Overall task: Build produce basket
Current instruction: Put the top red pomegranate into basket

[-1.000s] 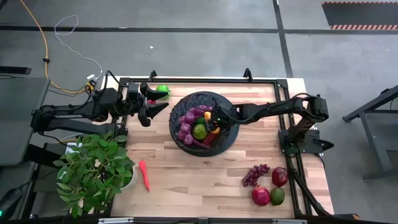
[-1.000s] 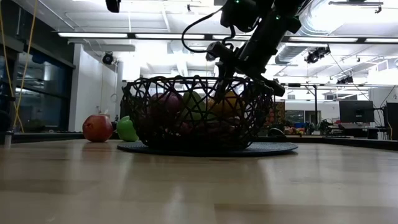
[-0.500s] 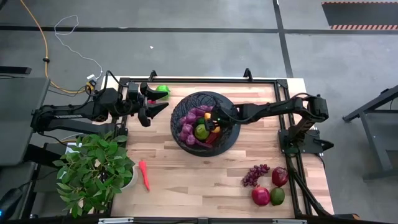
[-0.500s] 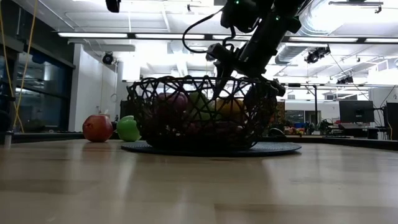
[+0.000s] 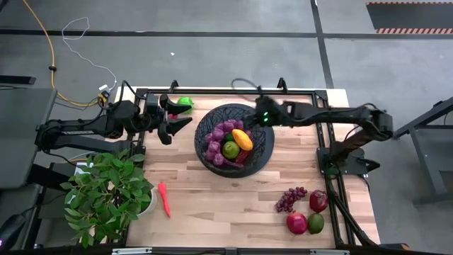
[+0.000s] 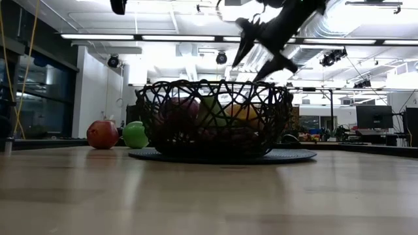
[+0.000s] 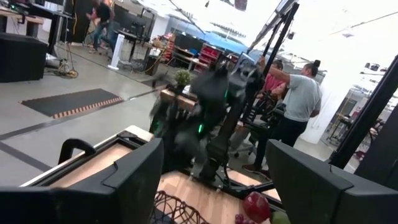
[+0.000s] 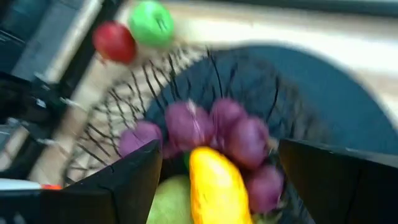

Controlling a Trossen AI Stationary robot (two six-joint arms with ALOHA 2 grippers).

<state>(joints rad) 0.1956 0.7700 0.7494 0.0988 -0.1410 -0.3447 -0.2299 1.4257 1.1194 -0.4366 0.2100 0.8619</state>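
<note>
The mango [image 5: 241, 139] lies in the basket [image 5: 259, 154] at desk centre, and the right tool [image 5: 257, 117], open and empty above its 1 o'clock rim, next pulls back to the table's right edge.

Grey concrete floor [image 5: 212, 49] all around, crossed by dark seams. Yellow cable [image 5: 42, 39] and thin white cable [image 5: 74, 28] trailing at upper left. Red-striped mat [image 5: 409, 30] at top right corner. Pale wood-plank table [image 5: 226, 191]. Beyond it, open workshop: long ceiling strip lights [image 6: 130, 36], white ductwork [image 6: 339, 19], monitor [image 6: 373, 116] far right. Black floor mat [image 7: 68, 102], desks and three people [image 7: 292, 106] in the distance.
</note>
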